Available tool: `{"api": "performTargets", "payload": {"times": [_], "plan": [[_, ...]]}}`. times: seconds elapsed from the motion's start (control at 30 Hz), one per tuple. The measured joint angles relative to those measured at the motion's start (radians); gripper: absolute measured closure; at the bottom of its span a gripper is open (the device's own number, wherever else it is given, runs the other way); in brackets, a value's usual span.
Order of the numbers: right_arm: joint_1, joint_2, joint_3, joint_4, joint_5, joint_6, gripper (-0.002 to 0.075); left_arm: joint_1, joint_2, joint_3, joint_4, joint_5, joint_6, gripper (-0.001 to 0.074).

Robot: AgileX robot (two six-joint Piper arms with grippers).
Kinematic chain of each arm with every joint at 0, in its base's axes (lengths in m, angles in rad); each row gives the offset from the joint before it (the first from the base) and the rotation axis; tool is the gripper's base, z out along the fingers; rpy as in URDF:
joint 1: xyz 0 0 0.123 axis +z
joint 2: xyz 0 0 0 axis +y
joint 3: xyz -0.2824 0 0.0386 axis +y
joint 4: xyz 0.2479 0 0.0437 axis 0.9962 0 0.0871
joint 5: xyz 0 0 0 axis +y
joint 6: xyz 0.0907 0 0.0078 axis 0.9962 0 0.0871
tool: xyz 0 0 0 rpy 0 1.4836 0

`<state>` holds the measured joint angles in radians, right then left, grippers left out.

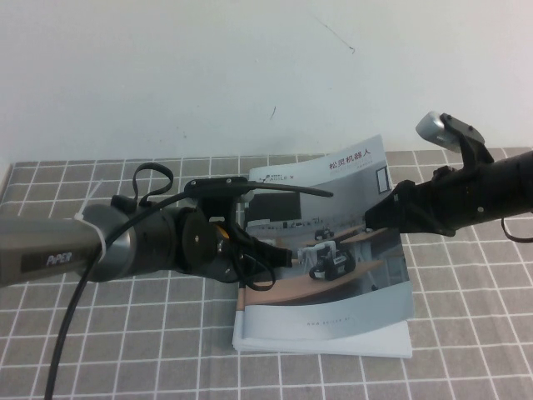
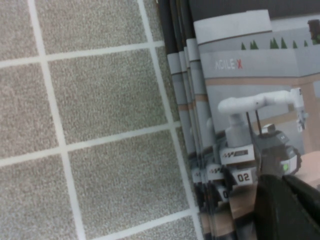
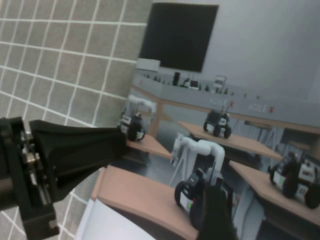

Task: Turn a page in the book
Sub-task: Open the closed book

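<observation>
- You have the book (image 1: 333,275) lying closed on the grey tiled tabletop (image 1: 100,333), right of centre and nearer the far edge than the near one, turned a little askew to the tile lines.
- Its page (image 1: 341,242), the cover leaf, faces up: robot photo across the middle, dark title near the far right corner.
- Your left tool (image 1: 287,254) sits low over the book's left edge, reaching in from the tabletop's left side. In the left wrist view one dark finger (image 2: 280,210) rests over the cover photo beside the stacked page edges; this tool is closed.
- Your right tool (image 1: 371,218) comes in from the right edge, its tip over the upper right part of the cover.
- In the right wrist view its two fingers (image 3: 75,147) stand apart, one on each side of the printed desks, nothing clamped between them.
- The page looks curved; its lifted far right corner shows in the high view.
</observation>
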<state>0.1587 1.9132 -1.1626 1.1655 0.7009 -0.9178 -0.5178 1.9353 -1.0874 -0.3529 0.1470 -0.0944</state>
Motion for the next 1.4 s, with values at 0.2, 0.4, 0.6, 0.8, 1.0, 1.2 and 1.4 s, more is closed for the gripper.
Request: {"api": "performTargets", "payload": {"times": [0.2, 0.4, 0.6, 0.8, 1.0, 1.2, 1.4], "plan": [[0.0, -0.001, -0.005, 0.0, 0.022, -0.004, 0.0293, 0.0, 0.0, 0.0, 0.0, 0.0, 0.004, 0.0738], [0.0, -0.006, -0.005, 0.0, 0.043, -0.008, 0.0331, 0.0, 0.0, 0.0, 0.0, 0.0, 0.004, 0.0738], [0.0, -0.013, -0.005, 0.0, 0.069, -0.008, 0.0337, 0.0, 0.0, 0.0, 0.0, 0.0, 0.004, 0.0738], [0.0, -0.013, -0.047, -0.045, 0.117, 0.019, 0.0339, 0.0, 0.0, 0.0, 0.0, 0.0, 0.004, 0.0738], [0.001, -0.013, -0.087, -0.141, 0.144, 0.076, 0.034, 0.0, 0.0, 0.0, 0.0, 0.0, 0.004, 0.0738], [0.001, -0.013, -0.094, -0.168, 0.146, 0.096, 0.034, 0.0, 0.0, 0.0, 0.0, 0.0, 0.004, 0.0738], [0.004, -0.013, -0.129, -0.246, 0.165, 0.153, 0.034, 0.0, 0.0, 0.0, 0.0, 0.0, 0.004, 0.0738]]}}
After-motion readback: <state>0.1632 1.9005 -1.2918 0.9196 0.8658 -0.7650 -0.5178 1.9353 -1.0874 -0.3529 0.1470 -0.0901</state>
